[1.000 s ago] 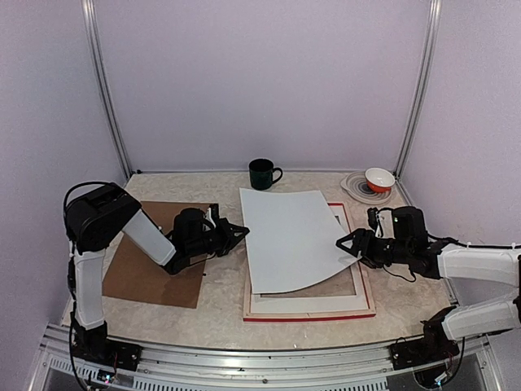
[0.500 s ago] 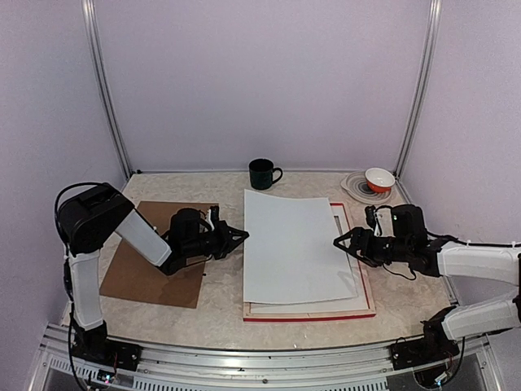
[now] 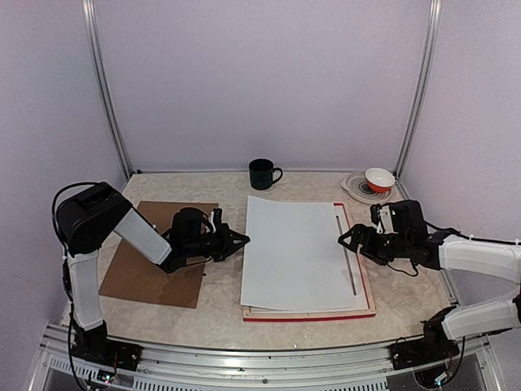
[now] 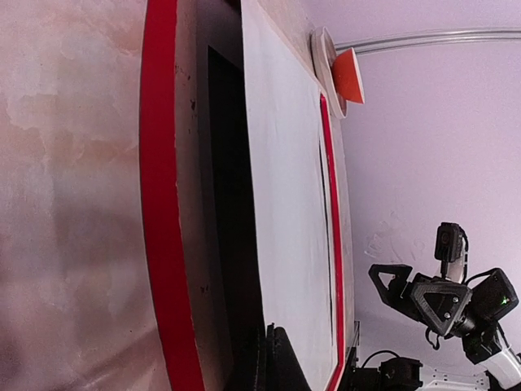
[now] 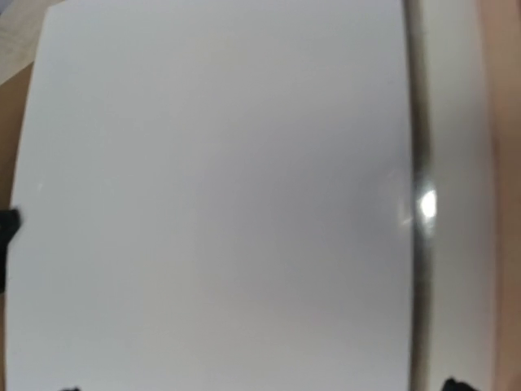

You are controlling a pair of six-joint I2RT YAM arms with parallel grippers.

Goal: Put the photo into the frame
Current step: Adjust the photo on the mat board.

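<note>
Lowered since before, its left edge still raised, the photo (image 3: 297, 252) lies blank-side-up on the frame (image 3: 309, 316).

Marbled table (image 3: 220, 303) bears the frame (image 3: 309, 317), backing board (image 3: 146, 277), mug (image 3: 262, 173) and plates (image 3: 355, 186)

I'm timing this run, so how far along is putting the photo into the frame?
Not yet done: the photo lies white side up on the frame. In hand: the right gripper stands open at its right edge, holding nothing; the shut left gripper points at its left edge. Left: seating it, as the left wrist view shows that edge raised over a dark gap; the backing board lies apart.
</note>
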